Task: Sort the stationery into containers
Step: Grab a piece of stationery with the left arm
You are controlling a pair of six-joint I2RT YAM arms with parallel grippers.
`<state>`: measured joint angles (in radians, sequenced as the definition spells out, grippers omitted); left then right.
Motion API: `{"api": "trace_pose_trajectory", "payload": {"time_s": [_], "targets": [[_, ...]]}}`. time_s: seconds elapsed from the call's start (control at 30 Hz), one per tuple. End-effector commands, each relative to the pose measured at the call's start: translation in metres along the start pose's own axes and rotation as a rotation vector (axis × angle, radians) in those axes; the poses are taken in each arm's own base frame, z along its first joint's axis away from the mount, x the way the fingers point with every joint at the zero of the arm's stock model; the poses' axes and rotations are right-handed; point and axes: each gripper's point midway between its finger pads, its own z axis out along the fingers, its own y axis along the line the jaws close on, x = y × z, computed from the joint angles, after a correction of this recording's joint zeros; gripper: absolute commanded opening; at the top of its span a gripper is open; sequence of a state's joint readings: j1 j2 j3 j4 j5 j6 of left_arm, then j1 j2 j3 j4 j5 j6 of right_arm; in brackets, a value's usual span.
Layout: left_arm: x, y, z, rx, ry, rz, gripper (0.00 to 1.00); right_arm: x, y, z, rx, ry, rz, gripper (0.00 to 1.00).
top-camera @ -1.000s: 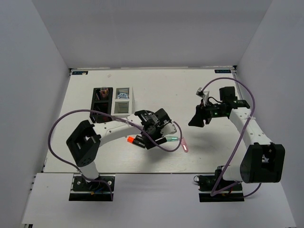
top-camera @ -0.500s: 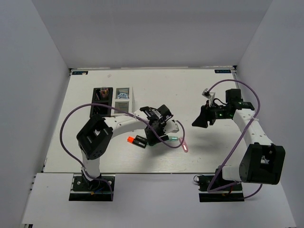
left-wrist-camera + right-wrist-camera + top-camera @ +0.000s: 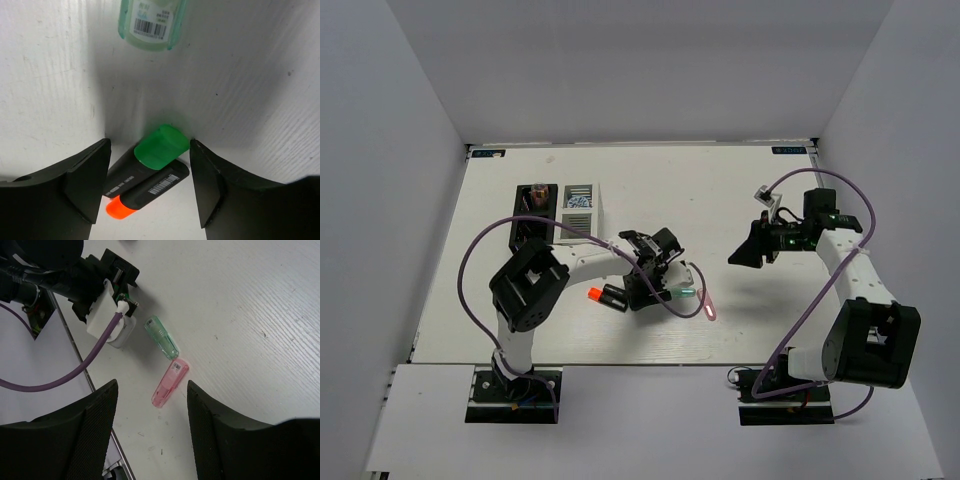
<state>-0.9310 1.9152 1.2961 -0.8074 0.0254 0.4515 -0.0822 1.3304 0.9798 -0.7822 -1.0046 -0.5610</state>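
Note:
Two stubby black markers lie side by side on the table, one green-capped (image 3: 159,148) and one orange-capped (image 3: 144,194). My left gripper (image 3: 150,175) is open just above them, one finger on each side, touching neither. From above, both markers show beside the left gripper (image 3: 646,284). A translucent green capsule (image 3: 161,336) and a pink capsule (image 3: 170,382) lie just right of it. My right gripper (image 3: 151,405) hangs open and empty behind and to the right of the pink capsule. The black container (image 3: 532,213) and white container (image 3: 578,211) stand at the back left.
The white container holds a blue-white roll (image 3: 579,203). A small item sits in the black container's far compartment (image 3: 538,190). Purple cables loop off both arms. White walls close in the table (image 3: 650,190) on three sides.
The left arm has swung in and its gripper has settled lower over the markers, jaws narrowing slightly. The right gripper has drifted a little to the right.

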Motion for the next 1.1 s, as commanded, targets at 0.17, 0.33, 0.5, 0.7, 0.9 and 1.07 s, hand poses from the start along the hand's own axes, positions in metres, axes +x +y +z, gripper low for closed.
{"api": "trace_pose_trajectory", "payload": {"time_s": [0.17,0.33,0.5,0.7,0.9,1.07], "targets": [[0.019,0.007,0.015,-0.036,0.062,0.034,0.70,-0.014,0.008,-0.009,-0.042,-0.057,-0.001,0.61],[0.026,0.005,0.021,-0.021,0.086,0.023,0.36,-0.016,0.009,-0.011,-0.047,-0.071,0.007,0.61],[0.025,0.006,0.023,-0.031,0.092,-0.004,0.09,-0.015,0.010,-0.013,-0.053,-0.075,0.009,0.61],[-0.017,0.031,-0.014,-0.111,-0.057,-0.048,0.00,-0.016,0.013,-0.014,-0.054,-0.080,-0.007,0.64],[-0.057,0.059,-0.098,-0.241,-0.326,-0.173,0.00,-0.012,0.015,-0.014,-0.053,-0.077,-0.017,0.58],[-0.057,0.077,-0.191,-0.375,-0.686,-0.427,0.00,-0.012,0.013,-0.014,-0.039,-0.082,-0.013,0.91]]}}
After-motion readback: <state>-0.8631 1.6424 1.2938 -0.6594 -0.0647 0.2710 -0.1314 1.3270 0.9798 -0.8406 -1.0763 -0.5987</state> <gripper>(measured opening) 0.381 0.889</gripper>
